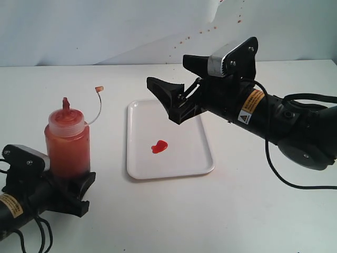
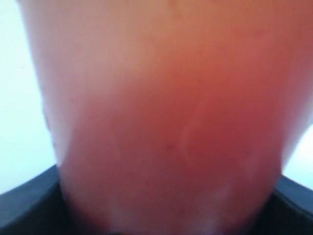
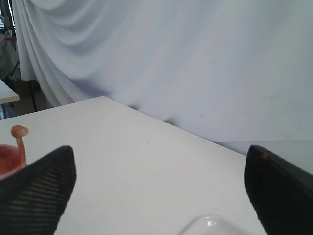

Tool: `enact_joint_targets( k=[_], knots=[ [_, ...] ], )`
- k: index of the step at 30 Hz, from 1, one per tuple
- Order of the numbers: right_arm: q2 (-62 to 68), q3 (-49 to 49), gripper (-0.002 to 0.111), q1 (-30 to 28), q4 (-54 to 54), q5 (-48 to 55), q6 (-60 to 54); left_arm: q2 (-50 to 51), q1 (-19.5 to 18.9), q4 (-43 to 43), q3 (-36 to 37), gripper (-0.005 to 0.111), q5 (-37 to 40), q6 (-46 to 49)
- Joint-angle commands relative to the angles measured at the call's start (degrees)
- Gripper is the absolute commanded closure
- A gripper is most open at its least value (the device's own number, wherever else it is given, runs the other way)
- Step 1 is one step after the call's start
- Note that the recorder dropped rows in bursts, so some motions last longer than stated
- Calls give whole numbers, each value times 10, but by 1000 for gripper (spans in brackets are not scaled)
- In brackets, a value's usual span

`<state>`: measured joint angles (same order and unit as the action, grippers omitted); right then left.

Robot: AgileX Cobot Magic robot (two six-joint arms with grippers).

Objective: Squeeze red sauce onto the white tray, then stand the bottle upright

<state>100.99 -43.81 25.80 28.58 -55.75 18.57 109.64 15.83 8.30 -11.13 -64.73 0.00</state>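
White tabletop [image 1: 247, 216] under draped backdrop [image 1: 105, 26] is bearing the white tray [image 1: 195, 150], whose red sauce [image 1: 159, 147] is lying just below the right gripper [image 1: 168, 70] hovering open-jawed and empty, while the left gripper [image 1: 67, 176] is clasping the bottle [image 1: 67, 145] upright between its jaws, likely steadying it.

the exterior camera stands off the near edge of the counter [image 1: 237, 211], raised and tilted down toward the white backdrop [image 1: 105, 26], far enough back to take in both arms, the bottle [image 1: 67, 142] and the white tray [image 1: 189, 153]. the left wrist camera sits right against the bottle, whose blurred wall fills its frame. the right wrist camera looks low across the counter between the fingers of the right end effector [image 3: 160, 156] at the same backdrop, sharing with the exterior view a tray corner and the bottle's tip cap [image 3: 19, 130].
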Motion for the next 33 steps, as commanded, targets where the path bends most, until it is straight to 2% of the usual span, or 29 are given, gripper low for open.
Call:
enact_joint_targets(
  k=[1,33],
  knots=[
    [1,-3,23,0,-5,0,-5,-2,1,18,-21,107,20,0],
    [1,-3,23,0,-5,0,-5,-2,1,27,-22,107,22,6]
  ],
)
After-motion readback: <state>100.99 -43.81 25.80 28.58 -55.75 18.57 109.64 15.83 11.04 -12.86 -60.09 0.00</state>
